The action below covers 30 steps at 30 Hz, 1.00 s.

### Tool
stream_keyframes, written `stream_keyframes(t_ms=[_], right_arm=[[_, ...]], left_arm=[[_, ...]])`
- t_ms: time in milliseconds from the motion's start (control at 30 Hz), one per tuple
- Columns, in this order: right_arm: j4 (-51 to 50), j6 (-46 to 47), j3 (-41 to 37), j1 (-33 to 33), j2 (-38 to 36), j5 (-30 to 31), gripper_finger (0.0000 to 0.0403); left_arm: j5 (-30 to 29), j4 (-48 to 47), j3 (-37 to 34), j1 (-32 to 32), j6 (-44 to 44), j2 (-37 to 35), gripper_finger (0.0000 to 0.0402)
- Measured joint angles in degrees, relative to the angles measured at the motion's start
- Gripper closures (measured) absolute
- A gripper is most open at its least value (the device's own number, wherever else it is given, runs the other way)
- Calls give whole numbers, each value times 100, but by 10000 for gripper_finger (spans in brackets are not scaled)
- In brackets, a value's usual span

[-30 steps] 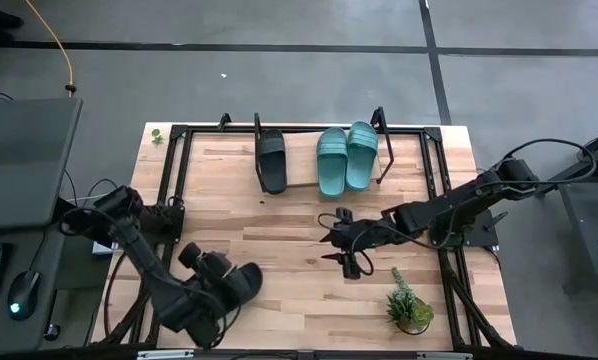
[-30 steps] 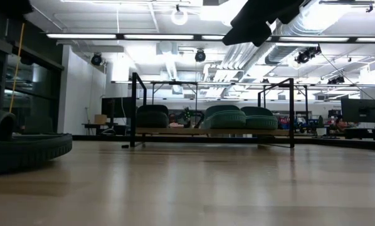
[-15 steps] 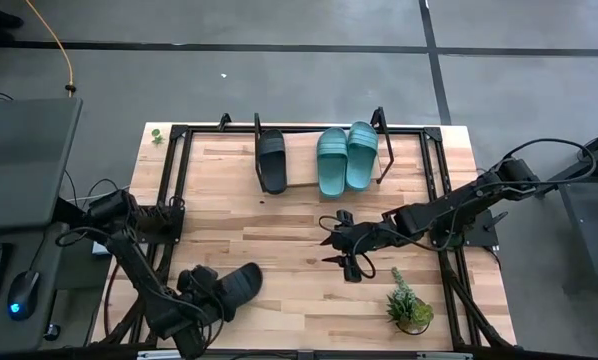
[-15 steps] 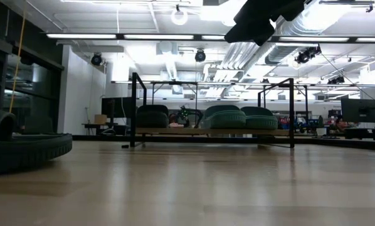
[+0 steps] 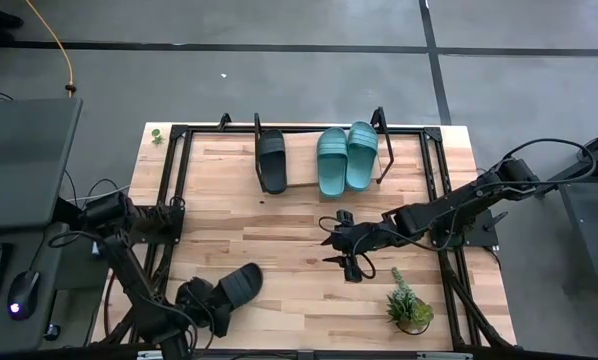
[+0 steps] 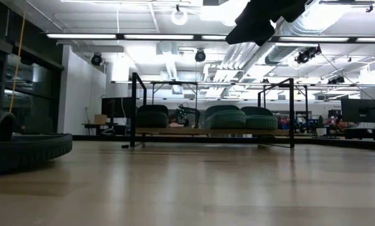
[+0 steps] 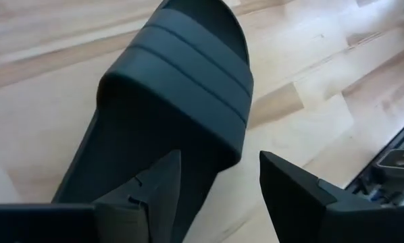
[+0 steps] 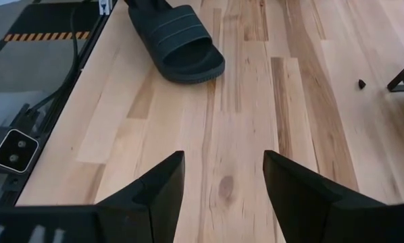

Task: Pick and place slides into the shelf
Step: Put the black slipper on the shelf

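One black slide [image 5: 239, 285] lies sole-down near the table's near-left corner, also seen in the low view [image 6: 24, 147] and the right wrist view [image 8: 178, 40]. My left gripper [image 5: 201, 300] is open at that slide's heel end. In the left wrist view [image 7: 219, 196] one finger stands over the black slide [image 7: 168, 108] and the other over bare table. The shelf [image 5: 309, 190] at the far edge carries another black slide [image 5: 271, 160] and two teal slides [image 5: 331, 162] [image 5: 362, 155]. My right gripper [image 5: 341, 250] hangs open over mid-table.
A small potted plant [image 5: 409, 305] stands near the table's near-right corner, close to my right gripper. Black frame tubes [image 5: 174, 190] run along the left and right sides of the table. Bare wood lies between the shelf and both grippers.
My left gripper has drawn back toward the table's near edge and a little left, uncovering the black slide that it stood over a second ago. The slide lies about where it was. The right arm has kept still.
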Motion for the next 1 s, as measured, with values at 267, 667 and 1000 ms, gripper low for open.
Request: stream_keyframes(t_ms=[267, 667, 1000], right_arm=[[0, 2, 0, 0, 2, 2, 210], [-2, -5, 0, 38, 2, 7, 210], [-2, -18, 0, 35, 2, 91, 210]], left_arm=[[-288, 25, 0, 75, -221, 0, 218], [205, 256, -277, 220, -373, -2, 218], [-432, 787, -636, 229, -539, -2, 218]])
